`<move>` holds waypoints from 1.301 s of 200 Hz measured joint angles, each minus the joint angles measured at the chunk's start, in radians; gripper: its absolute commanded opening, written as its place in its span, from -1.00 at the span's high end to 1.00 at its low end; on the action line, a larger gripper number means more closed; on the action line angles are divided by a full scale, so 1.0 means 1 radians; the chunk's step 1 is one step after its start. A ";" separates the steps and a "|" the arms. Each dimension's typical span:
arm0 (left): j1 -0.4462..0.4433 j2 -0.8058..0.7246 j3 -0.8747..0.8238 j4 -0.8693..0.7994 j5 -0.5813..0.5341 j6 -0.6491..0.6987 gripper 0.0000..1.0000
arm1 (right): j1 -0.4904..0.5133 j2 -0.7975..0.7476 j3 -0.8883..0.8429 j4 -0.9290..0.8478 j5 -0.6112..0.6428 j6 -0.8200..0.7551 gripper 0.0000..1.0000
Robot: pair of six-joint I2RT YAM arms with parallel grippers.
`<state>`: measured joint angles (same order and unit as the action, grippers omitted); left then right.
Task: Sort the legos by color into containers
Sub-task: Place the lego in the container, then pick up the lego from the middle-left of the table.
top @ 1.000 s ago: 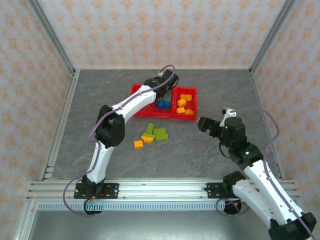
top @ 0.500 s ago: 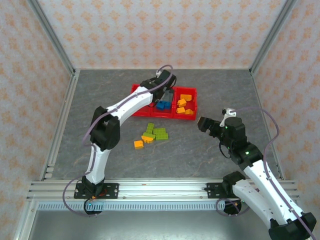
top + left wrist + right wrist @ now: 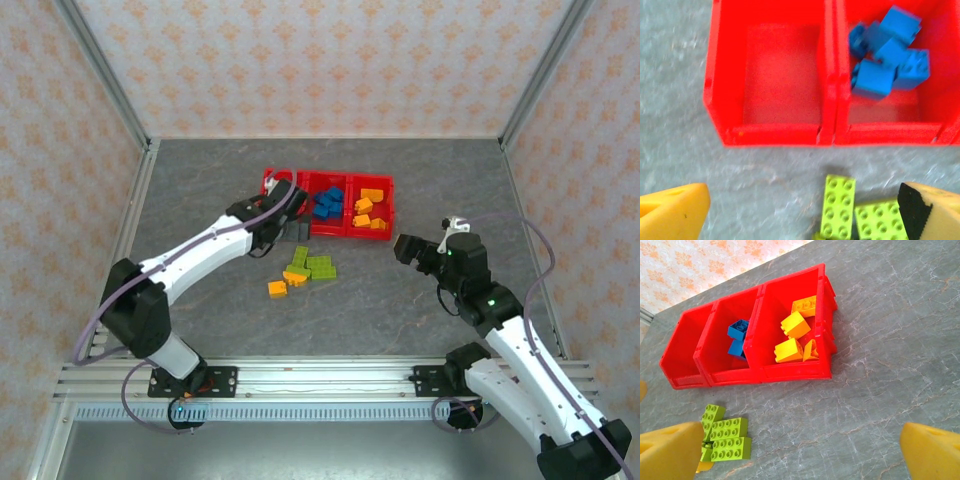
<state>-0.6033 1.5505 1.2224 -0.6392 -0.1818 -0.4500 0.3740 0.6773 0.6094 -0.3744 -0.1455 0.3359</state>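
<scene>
The red tray (image 3: 306,230) lies at mid-table with three compartments. Its left compartment (image 3: 782,75) is empty, the middle one holds several blue legos (image 3: 887,55), and the right one holds several orange-yellow legos (image 3: 795,335). Four lime green legos (image 3: 312,265) and two orange ones (image 3: 277,288) lie loose on the table in front of the tray. My left gripper (image 3: 290,236) hovers open just in front of the tray, above the green legos (image 3: 840,206), holding nothing. Off to the right of the tray, my right gripper (image 3: 405,247) stands open and empty.
The grey stone-patterned table (image 3: 200,200) is ringed by metal frame rails (image 3: 120,240) and patterned walls. Bare table stretches left of the tray and between the loose legos and the right arm (image 3: 500,320).
The left gripper opened over the middle compartment, then drew back toward the near left, and now hangs in front of the tray. The right arm has not moved.
</scene>
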 measured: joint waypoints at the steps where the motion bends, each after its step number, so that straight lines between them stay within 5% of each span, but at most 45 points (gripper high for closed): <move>1: -0.001 -0.002 -0.004 0.000 0.000 -0.002 -0.94 | 0.000 0.000 0.000 0.000 0.000 0.000 -1.00; 81: -0.163 -0.118 -0.259 0.000 0.090 -0.190 -0.81 | 0.000 0.010 0.000 0.000 0.000 0.000 -1.00; 260: -0.132 -0.058 -0.449 0.132 0.155 -0.309 -0.45 | 0.000 0.013 0.000 0.000 0.000 0.000 -1.00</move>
<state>-0.7357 1.4925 0.7734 -0.5072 -0.0269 -0.7589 0.3740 0.6903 0.6094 -0.3744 -0.1455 0.3359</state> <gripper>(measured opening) 0.744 0.999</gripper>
